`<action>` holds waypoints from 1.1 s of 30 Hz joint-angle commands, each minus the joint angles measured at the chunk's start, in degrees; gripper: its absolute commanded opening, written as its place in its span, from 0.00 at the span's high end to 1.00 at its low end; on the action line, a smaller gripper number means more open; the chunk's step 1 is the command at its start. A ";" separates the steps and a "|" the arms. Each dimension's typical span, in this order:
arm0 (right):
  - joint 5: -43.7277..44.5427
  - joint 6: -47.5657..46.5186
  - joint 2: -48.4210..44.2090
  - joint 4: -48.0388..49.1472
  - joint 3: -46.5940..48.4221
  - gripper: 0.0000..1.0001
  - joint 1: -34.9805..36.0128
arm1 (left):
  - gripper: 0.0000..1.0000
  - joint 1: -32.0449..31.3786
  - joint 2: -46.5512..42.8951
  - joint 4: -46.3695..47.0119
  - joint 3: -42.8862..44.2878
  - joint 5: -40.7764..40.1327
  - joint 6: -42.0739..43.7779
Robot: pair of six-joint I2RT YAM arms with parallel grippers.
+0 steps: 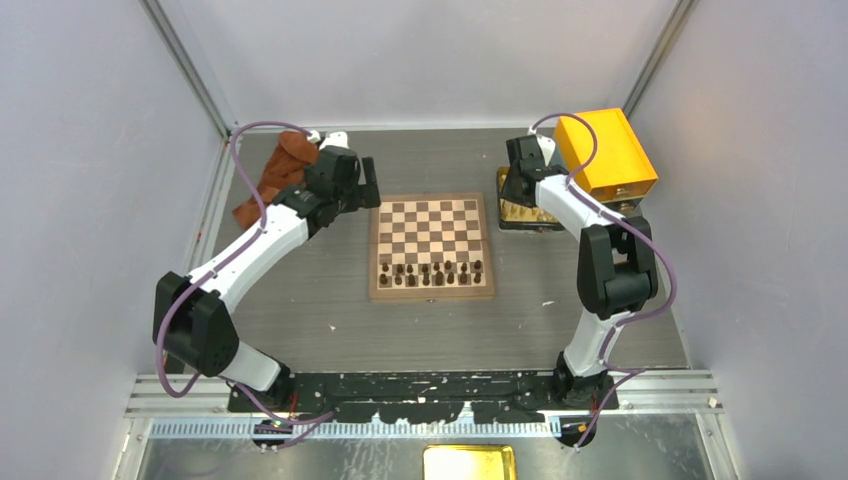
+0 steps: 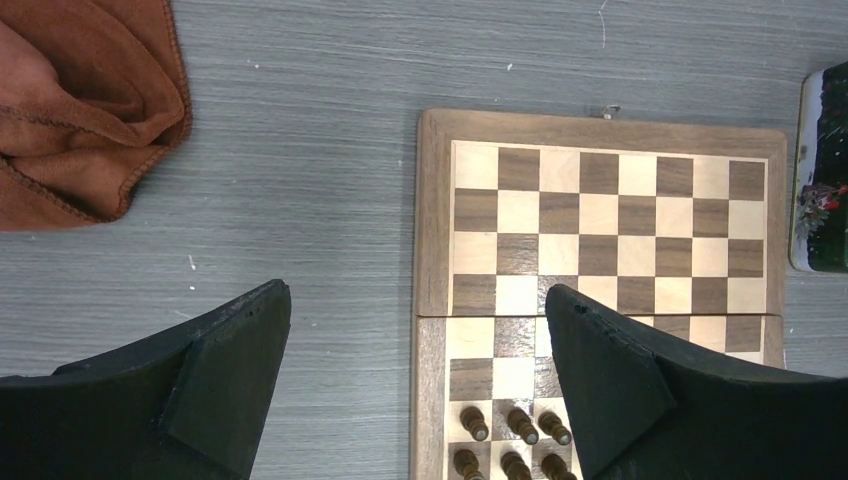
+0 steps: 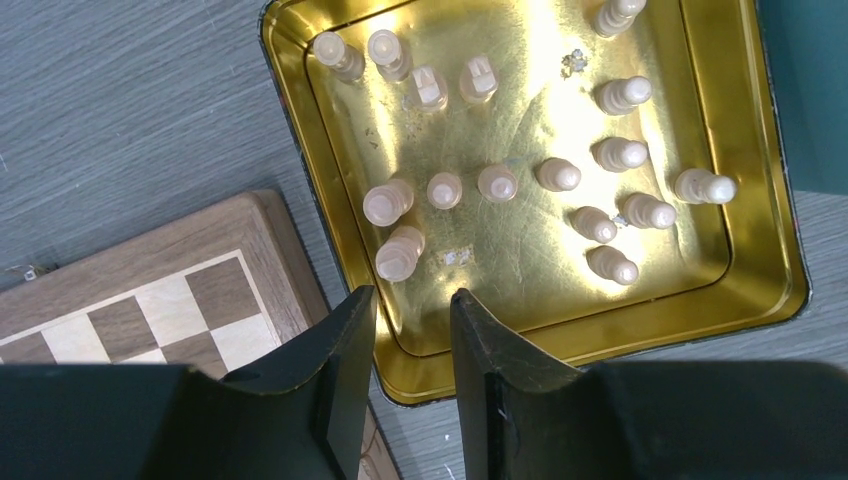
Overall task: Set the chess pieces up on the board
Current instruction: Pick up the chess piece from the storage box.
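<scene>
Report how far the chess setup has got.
Done: the dark brown chessmen stand in two rows at the near edge of the board. In hand: the right gripper hovers over the near rim of the gold tray, jaws narrowly apart, holding nothing; the left gripper hangs open at the board's left edge. Left: the cream chess pieces in view all sit in the tray; none is on the board.

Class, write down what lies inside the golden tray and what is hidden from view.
Pale cream chess pieces stand upright on the floor of the golden tray. Fingers of the right gripper cover part of its near rim, and its far edge is out of frame.
</scene>
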 commanded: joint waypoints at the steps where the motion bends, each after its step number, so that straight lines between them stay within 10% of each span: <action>1: -0.47 0.98 0.97 2.06 3.09 0.61 -0.39 | 0.00 -0.09 0.12 2.86 1.86 0.13 -1.26; 33: -2.05 1.06 5.59 2.36 5.25 0.65 -0.59 | 0.00 -0.09 0.63 4.07 1.95 1.00 -2.27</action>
